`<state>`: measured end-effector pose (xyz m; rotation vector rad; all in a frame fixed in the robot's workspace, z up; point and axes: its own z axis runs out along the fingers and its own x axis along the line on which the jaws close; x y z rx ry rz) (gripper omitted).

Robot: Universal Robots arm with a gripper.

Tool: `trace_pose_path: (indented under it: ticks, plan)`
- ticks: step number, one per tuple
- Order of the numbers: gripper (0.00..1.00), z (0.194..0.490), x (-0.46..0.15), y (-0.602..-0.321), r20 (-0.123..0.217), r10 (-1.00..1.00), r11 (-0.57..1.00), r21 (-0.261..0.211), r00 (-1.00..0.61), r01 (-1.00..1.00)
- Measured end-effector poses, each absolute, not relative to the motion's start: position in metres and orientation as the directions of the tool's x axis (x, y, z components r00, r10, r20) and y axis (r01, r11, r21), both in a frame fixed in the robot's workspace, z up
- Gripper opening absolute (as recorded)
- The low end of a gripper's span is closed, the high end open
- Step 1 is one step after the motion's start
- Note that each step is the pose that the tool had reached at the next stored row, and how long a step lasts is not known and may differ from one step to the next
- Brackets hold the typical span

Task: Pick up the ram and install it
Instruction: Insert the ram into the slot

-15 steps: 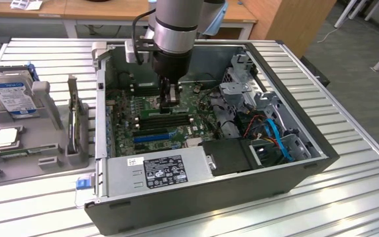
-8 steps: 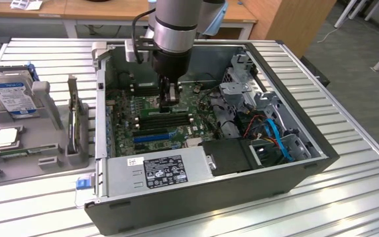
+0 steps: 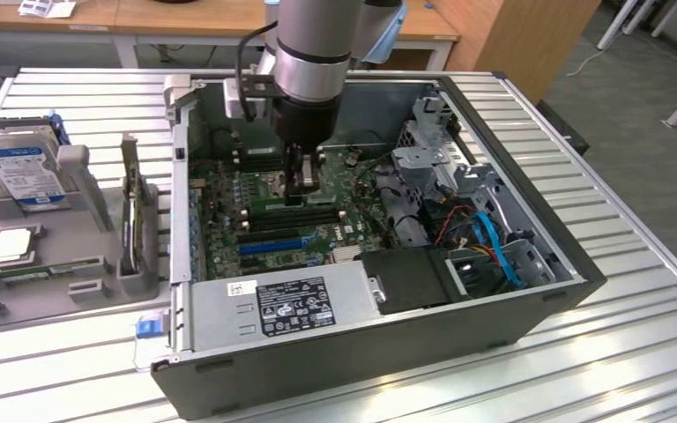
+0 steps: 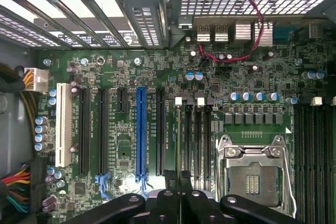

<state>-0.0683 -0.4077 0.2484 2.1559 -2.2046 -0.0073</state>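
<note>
Pincer [image 4: 179,178] narrow, apparently nipping the ram [image 4: 178,140] edge-on. The ram sits at the slot just beside the socket [image 4: 252,182]. Pick-up looks done; full seating can't be judged. Board print too small to read. PSU label [image 3: 295,304] and drive [image 3: 18,167] blue label, both well apart from socket, unreadable.

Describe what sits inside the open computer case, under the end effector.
A green motherboard with black memory slots; the end effector covers part of the board, so what lies directly beneath its tips cannot be seen.
</note>
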Motion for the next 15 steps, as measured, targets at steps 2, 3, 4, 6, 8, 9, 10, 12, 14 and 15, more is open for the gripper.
trace_pose_path:
  ticks: [2,3,4,6,8,9,10,12,14,15]
  plan:
    - [0.12,0.2452,-0.0683,-0.4077,0.038,-0.999,0.023,0.044,-0.022,-0.999]
    - [0.12,0.2434,-0.0683,-0.4077,0.038,-0.999,0.023,0.044,-0.021,-0.999]
    - [0.12,0.2418,-0.0683,-0.4077,0.038,-0.999,0.023,0.044,-0.022,-0.999]
    - [0.12,0.2391,-0.0683,-0.4077,0.038,-0.999,0.023,0.044,-0.021,-0.999]
    - [0.12,0.2388,-0.0683,-0.4077,0.038,-0.999,0.023,0.044,-0.022,-0.999]
    - [0.12,0.2388,-0.0684,-0.4077,0.038,-0.999,0.023,0.044,-0.022,-0.999]
    - [0.12,0.2388,-0.0684,-0.4077,0.038,-0.999,0.023,0.044,-0.022,-0.999]
    - [0.12,0.2387,-0.0684,-0.4062,0.038,-0.999,0.023,0.044,-0.022,-0.999]
    - [0.12,0.2388,-0.0683,-0.4039,0.038,-0.999,0.023,0.044,-0.022,-0.999]
    - [0.12,0.2387,-0.0683,-0.4039,0.038,-0.999,0.023,0.044,-0.022,-0.999]
